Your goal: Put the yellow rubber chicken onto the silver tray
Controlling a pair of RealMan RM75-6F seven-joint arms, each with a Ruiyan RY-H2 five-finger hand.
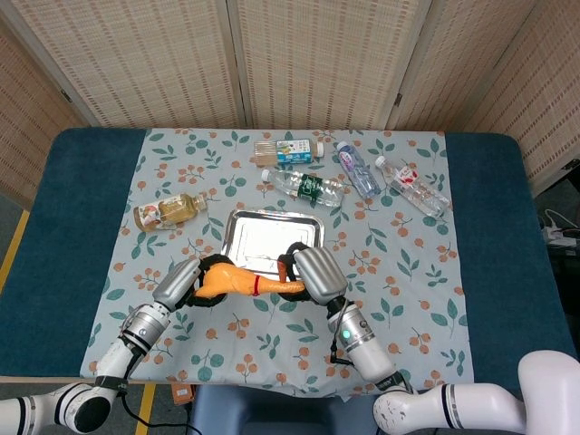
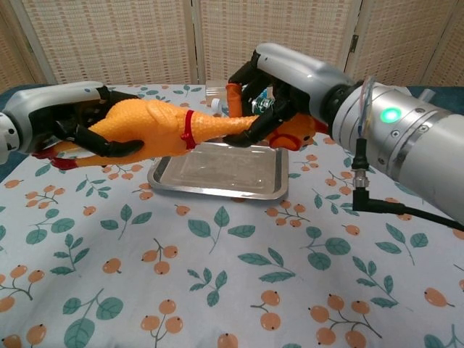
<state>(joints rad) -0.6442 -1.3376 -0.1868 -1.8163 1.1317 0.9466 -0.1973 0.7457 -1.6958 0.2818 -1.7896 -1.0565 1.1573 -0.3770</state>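
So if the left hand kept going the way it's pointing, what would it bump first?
Probably the right hand, which holds the rubber chicken's other end. The left hand points along the chicken toward it, though depth is unclear.

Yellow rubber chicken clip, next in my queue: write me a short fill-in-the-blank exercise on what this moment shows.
1. The yellow rubber chicken is held by ____ hands, the left hand and the right hand.
2. The silver tray holds ____.
3. The band around the chicken's neck is ____ in colour.
4. The clear plastic bottles beyond the tray lie on their ____.

Missing words: both; nothing; red; sides
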